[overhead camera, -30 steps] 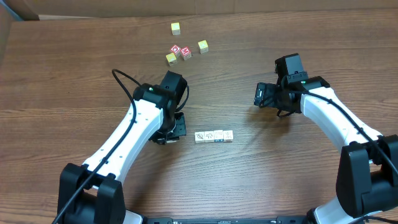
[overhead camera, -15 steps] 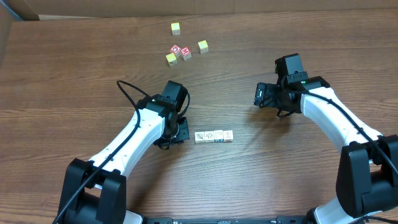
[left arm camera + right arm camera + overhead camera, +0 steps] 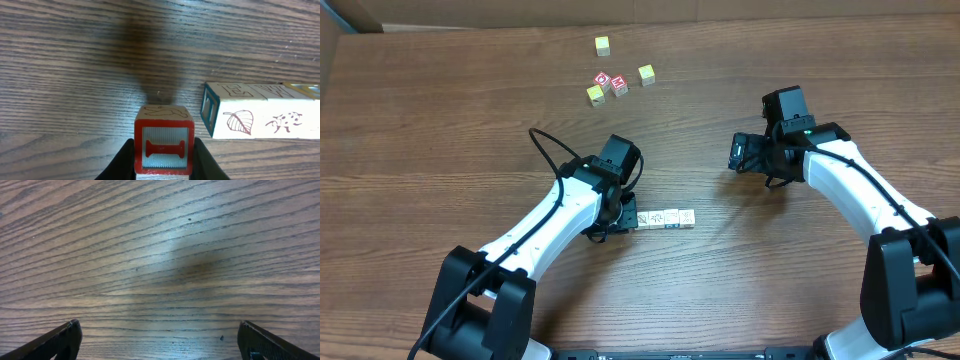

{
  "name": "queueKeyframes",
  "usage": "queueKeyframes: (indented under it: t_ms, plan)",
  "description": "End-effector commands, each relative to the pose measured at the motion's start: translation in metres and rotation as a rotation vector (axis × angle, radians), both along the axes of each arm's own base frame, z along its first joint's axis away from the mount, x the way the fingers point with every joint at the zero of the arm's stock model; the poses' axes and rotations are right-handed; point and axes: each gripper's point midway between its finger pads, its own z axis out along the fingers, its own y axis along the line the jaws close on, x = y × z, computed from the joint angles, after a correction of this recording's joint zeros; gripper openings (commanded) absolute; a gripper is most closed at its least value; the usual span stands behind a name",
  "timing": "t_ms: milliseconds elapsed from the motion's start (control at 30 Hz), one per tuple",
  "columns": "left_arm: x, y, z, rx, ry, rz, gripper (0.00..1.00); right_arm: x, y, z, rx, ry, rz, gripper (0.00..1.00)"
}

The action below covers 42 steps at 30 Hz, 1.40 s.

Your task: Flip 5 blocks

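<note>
Left pincer grips red-bordered wooden cube.

I'm looking down on a wood-grain bench. Toward its far edge a small cluster of cubes is sitting. The back yellow cube is standing alone, well apart from the rest. The right yellow cube is lying near the right red cube. The left red cube is sitting beside its twin, and the near yellow cube is resting just beside it. A tan wall is running behind the bench.
</note>
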Motion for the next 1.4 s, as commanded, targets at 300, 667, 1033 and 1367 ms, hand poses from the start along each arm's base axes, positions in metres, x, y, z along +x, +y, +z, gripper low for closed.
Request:
queueKeyframes:
  t_ms: [300, 667, 1033, 1367]
  plan:
    - [-0.001, 0.003, -0.005, 0.019, 0.007, 0.018, 0.38, 0.006, 0.000, 0.007, -0.006, -0.026, 0.004, 1.00]
    - [0.007, 0.010, 0.009, 0.022, 0.013, 0.032, 0.34, 0.006, 0.000, 0.008, -0.005, -0.026, 0.004, 1.00]
    - [-0.003, 0.017, 0.031, 0.049, 0.086, -0.006, 0.04, 0.006, 0.000, 0.008, -0.006, -0.026, 0.004, 1.00]
    - [-0.041, 0.004, 0.016, 0.067, 0.180, -0.091, 0.04, 0.006, 0.000, 0.008, -0.005, -0.026, 0.004, 1.00]
